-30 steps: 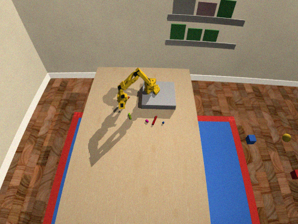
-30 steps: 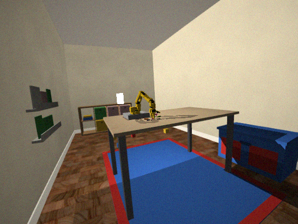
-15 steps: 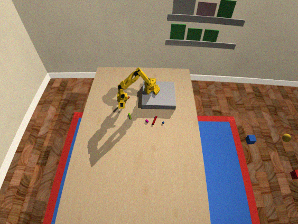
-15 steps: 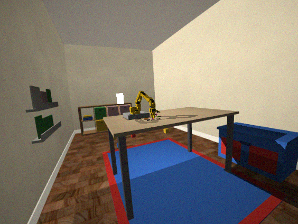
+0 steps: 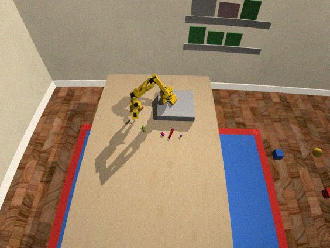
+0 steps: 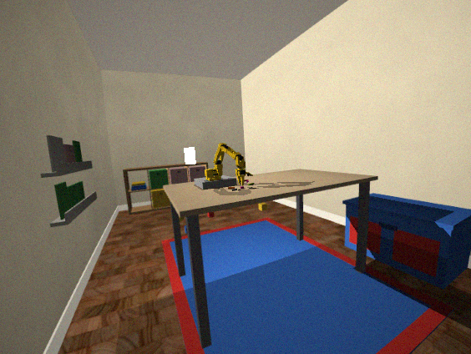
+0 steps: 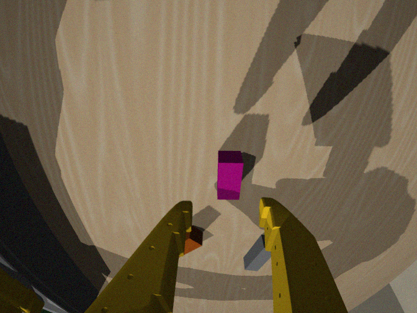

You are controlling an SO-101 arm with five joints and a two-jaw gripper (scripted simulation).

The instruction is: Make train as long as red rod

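- Magenta rod (image 6: 241, 188) (image 7: 229, 180) — flat on the bench (image 5: 158, 190) (image 6: 334, 177) (image 7: 134, 84), just beyond the fingertips; probably light, stiff; grip its long sides mid-length.
- End effector (image 5: 134, 116) (image 6: 240, 184) (image 7: 224, 200) — slightly open, holding nothing.
- Lime rod (image 5: 143, 128) (image 6: 250, 184) — apart; likely partner, similarly rigid.
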